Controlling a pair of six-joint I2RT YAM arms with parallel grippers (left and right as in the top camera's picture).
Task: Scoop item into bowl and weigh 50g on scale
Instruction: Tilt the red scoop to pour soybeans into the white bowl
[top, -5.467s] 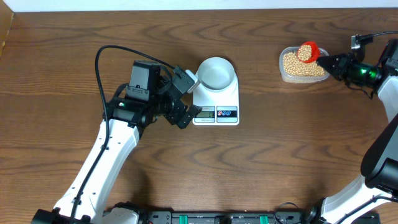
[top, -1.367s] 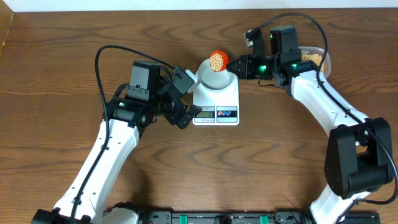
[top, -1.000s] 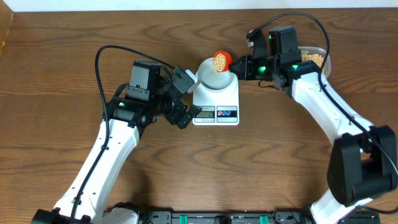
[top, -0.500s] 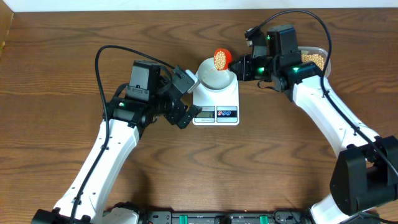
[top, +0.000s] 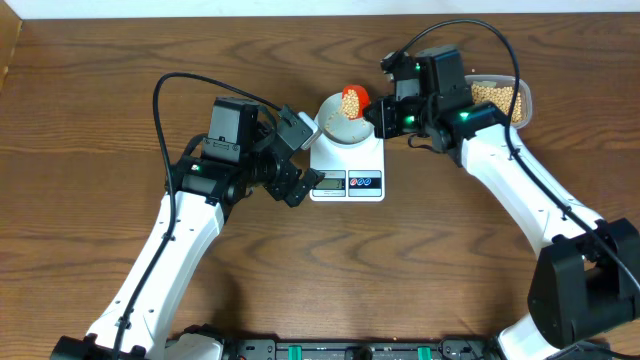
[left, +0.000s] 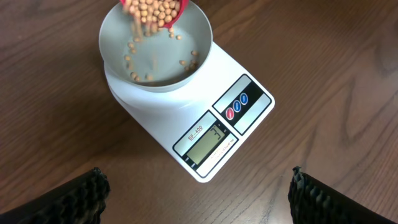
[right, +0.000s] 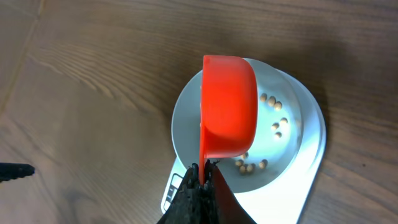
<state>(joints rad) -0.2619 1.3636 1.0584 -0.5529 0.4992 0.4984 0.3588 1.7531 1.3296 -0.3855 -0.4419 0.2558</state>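
Desk of dark wood carries everything. The left fingers stand spread wide and hold nothing. The scale lies at their 3 o'clock in the overhead view, near but apart. It is white, with a grey display and a red and two blue buttons. The bowl sits on its far end with a few tan beans scattered inside. A red scoop tilts over the bowl's 12 o'clock rim, more beans blurred at its lip. The right fingers are pressed together, pinching the scoop's handle. A clear tub of beans stands at the bowl's 3 o'clock, behind the right arm.
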